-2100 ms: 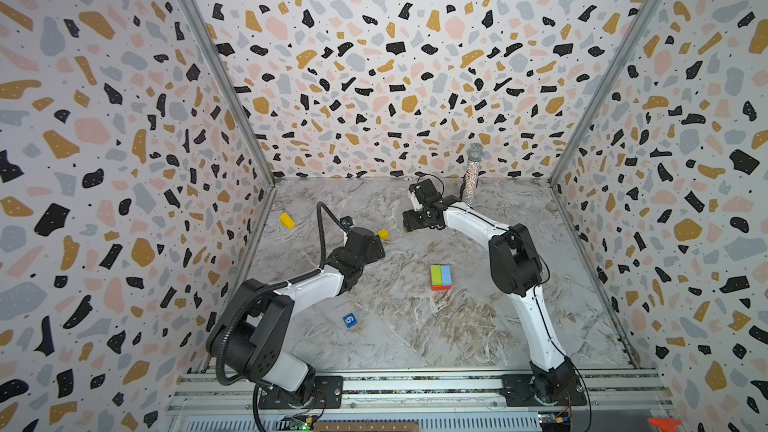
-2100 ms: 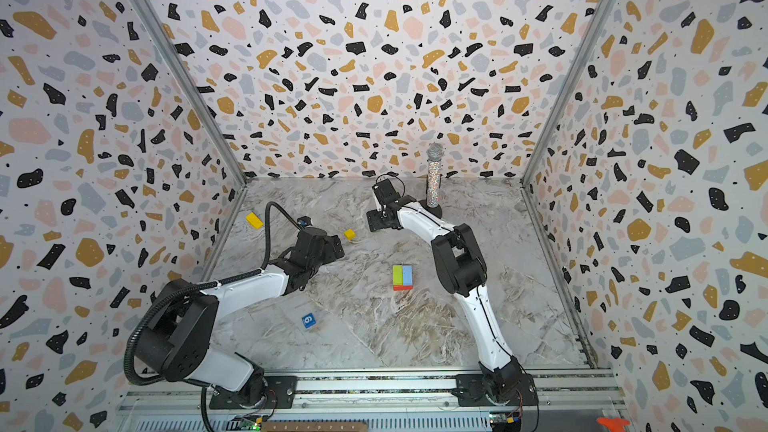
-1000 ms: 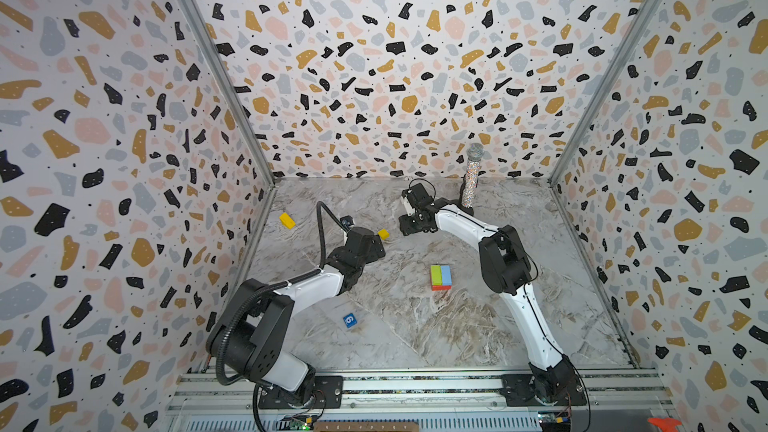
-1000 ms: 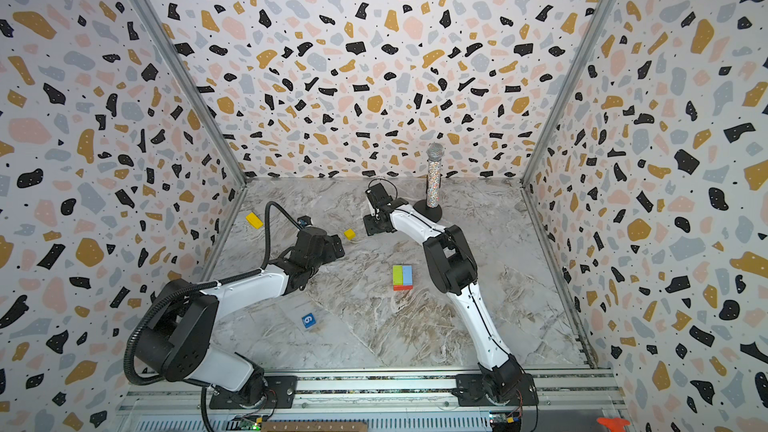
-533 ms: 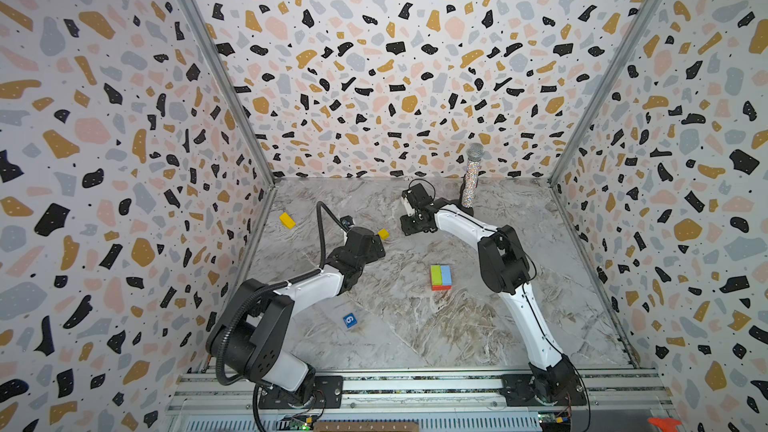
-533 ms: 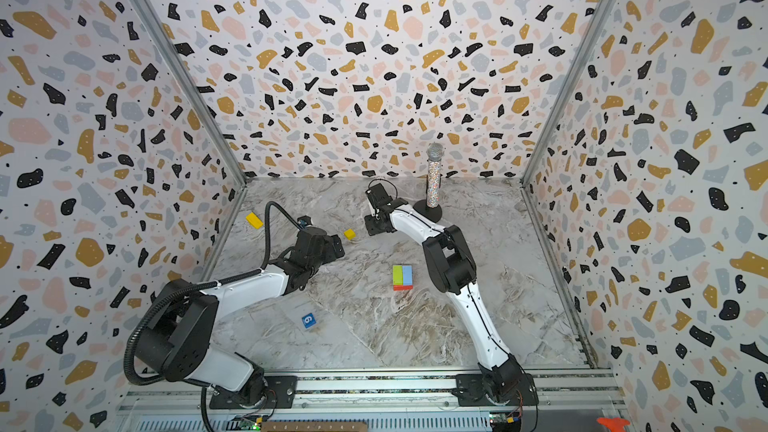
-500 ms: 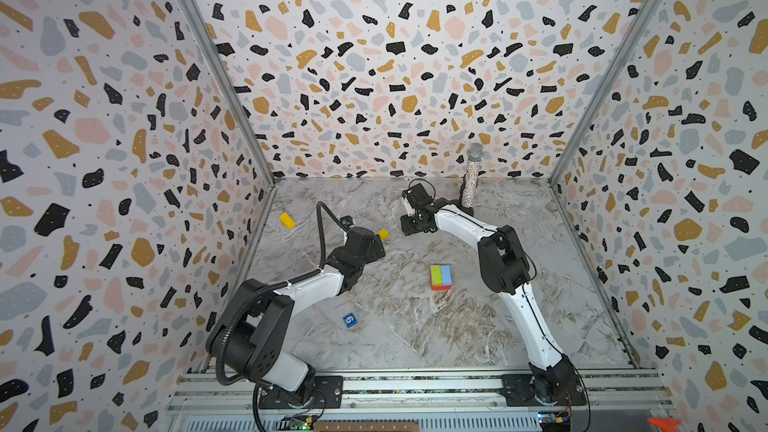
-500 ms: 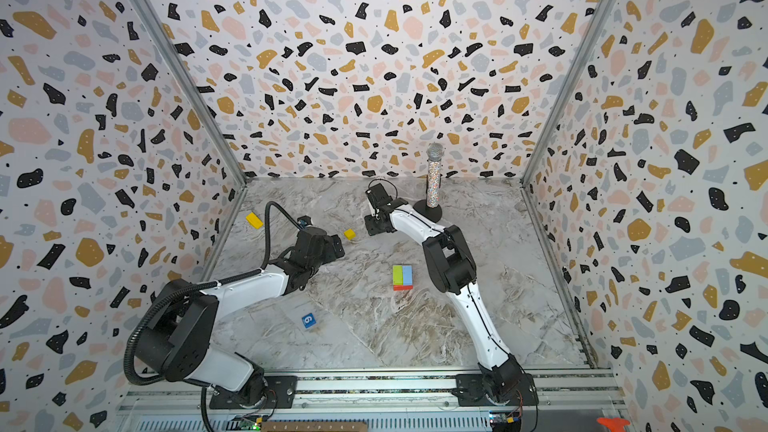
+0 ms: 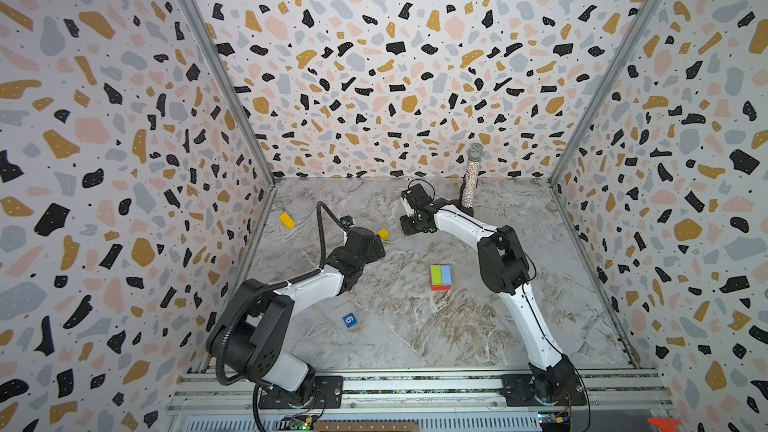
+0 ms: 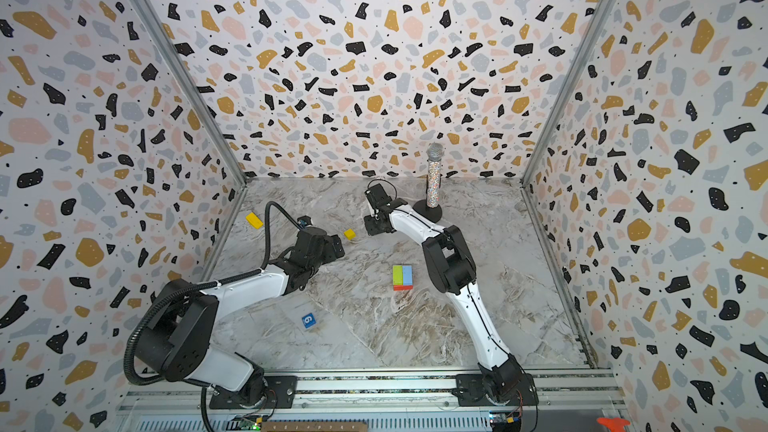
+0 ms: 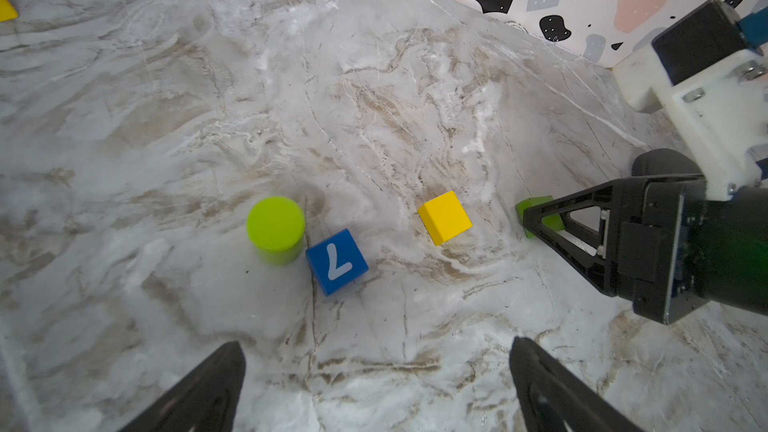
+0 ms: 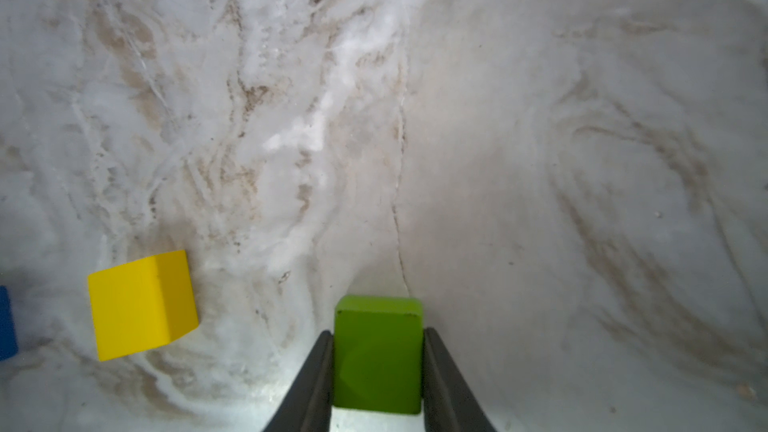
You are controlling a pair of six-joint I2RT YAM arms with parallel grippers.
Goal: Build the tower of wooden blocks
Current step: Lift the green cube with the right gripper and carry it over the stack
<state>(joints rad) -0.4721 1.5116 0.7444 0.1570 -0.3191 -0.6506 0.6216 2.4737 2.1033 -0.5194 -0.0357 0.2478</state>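
Pinching a green block (image 12: pixel 377 359) tight between its jaws, my right pincer (image 12: pixel 378 332) has a yellow cube (image 12: pixel 141 305) lying just beside it. In both top views that pincer sits just below the frame's centre, and the tower (image 9: pixel 440 277), green and light blue bricks on red, stands lower, slightly right of centre. My left pincer (image 11: pixel 376 347) gapes wide and empty, with a green cylinder (image 11: pixel 275 228) and a blue cube (image 11: pixel 336 261) ahead of it.

Marbled tabletop (image 9: pixel 457 326) carrying a yellow brick (image 9: pixel 286 220) far left, a yellow cube (image 9: pixel 383 234), a lime cylinder (image 11: pixel 275 228) just beside a blue cube (image 11: pixel 336 261), a second blue cube (image 9: pixel 350 320) near left, a central block stack (image 9: pixel 440 276), and a glittery microphone (image 9: pixel 471 180) far.
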